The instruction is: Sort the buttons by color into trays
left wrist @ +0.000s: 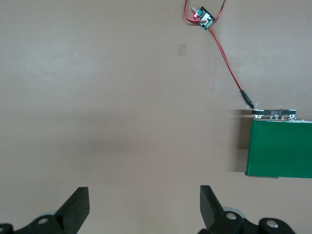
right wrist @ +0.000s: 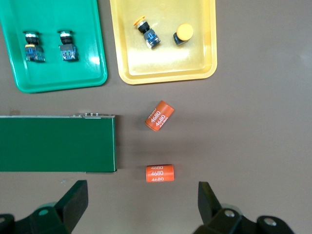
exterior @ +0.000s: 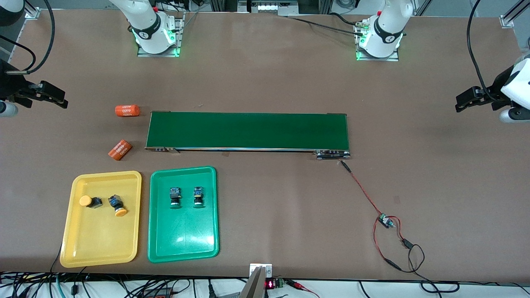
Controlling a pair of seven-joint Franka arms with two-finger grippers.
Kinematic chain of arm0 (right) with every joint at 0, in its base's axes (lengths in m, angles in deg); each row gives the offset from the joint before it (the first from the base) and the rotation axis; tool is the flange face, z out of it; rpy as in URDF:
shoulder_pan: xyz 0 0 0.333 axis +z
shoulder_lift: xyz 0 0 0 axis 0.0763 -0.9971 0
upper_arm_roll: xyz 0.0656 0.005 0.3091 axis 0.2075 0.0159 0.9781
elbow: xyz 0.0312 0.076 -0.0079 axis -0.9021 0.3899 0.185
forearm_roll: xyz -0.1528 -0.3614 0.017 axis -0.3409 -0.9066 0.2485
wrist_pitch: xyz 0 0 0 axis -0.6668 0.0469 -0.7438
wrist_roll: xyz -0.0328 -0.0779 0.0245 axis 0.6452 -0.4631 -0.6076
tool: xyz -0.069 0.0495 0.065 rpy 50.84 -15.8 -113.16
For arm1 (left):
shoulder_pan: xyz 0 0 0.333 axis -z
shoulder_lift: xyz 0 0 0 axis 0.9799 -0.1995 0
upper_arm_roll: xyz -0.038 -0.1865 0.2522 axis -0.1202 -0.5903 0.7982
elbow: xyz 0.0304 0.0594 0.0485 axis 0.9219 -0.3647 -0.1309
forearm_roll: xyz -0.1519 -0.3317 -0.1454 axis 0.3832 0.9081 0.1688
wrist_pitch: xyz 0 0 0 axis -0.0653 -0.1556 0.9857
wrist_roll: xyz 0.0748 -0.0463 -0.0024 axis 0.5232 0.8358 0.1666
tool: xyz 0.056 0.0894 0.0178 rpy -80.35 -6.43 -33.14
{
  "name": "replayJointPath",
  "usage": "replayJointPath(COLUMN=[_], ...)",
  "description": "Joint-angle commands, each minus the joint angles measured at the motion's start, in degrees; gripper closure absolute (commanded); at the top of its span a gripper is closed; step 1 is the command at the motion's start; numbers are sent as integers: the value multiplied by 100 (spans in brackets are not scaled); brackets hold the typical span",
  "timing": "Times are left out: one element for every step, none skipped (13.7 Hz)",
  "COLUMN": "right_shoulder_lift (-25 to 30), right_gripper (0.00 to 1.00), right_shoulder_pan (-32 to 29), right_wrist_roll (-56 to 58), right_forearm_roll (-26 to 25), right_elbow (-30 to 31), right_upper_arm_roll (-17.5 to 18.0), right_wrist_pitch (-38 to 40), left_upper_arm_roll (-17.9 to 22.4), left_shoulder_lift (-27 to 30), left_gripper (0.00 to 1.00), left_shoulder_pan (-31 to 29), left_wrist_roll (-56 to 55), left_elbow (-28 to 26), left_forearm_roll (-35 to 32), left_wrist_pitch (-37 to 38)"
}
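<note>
Two yellow-capped buttons (exterior: 89,201) (exterior: 117,205) lie in the yellow tray (exterior: 99,240). Two green-capped buttons (exterior: 175,196) (exterior: 198,195) lie in the green tray (exterior: 184,236) beside it. The right wrist view shows the same: yellow buttons (right wrist: 146,31) (right wrist: 183,34) in the yellow tray (right wrist: 165,68), green buttons (right wrist: 33,48) (right wrist: 67,48) in the green tray (right wrist: 58,80). My right gripper (exterior: 62,101) (right wrist: 143,204) is open and empty, up at the right arm's end of the table. My left gripper (exterior: 459,105) (left wrist: 145,204) is open and empty over bare table at the left arm's end.
A long dark green conveyor belt (exterior: 247,130) (left wrist: 280,148) lies across the middle. Two orange cylinders (exterior: 127,110) (exterior: 120,150) lie by its end toward the right arm. A red wire runs from the belt's other end to a small circuit board (exterior: 386,220) (left wrist: 204,17).
</note>
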Motion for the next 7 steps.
replayJointPath(right_shoulder_lift=[99, 99, 108, 116, 117, 117, 117], right_gripper=[0, 0, 0, 0, 0, 0, 0], right_shoulder_pan=[6, 6, 6, 6, 6, 6, -2], right_wrist_roll=[-269, -277, -277, -277, -269, -234, -190], right_forearm_roll=[-56, -56, -48, -48, -48, -48, -39], right_elbow=[-58, -58, -58, -58, -67, -76, -76], right_upper_arm_roll=[28, 28, 19, 19, 10, -16, -16], right_wrist_pitch=[72, 81, 90, 107, 107, 107, 107], left_upper_arm_roll=[11, 11, 11, 20, 20, 20, 20], left_shoulder_lift=[-29, -29, -29, -29, -29, -29, -29], left_gripper=[0, 0, 0, 0, 0, 0, 0], left_shoulder_pan=[-32, -32, -32, -32, -32, -32, -32], left_wrist_roll=[147, 147, 147, 147, 147, 147, 147], left_elbow=[127, 127, 127, 127, 127, 127, 127], left_forearm_roll=[134, 126, 134, 134, 126, 125, 125], left_wrist_pitch=[96, 96, 96, 96, 96, 96, 96])
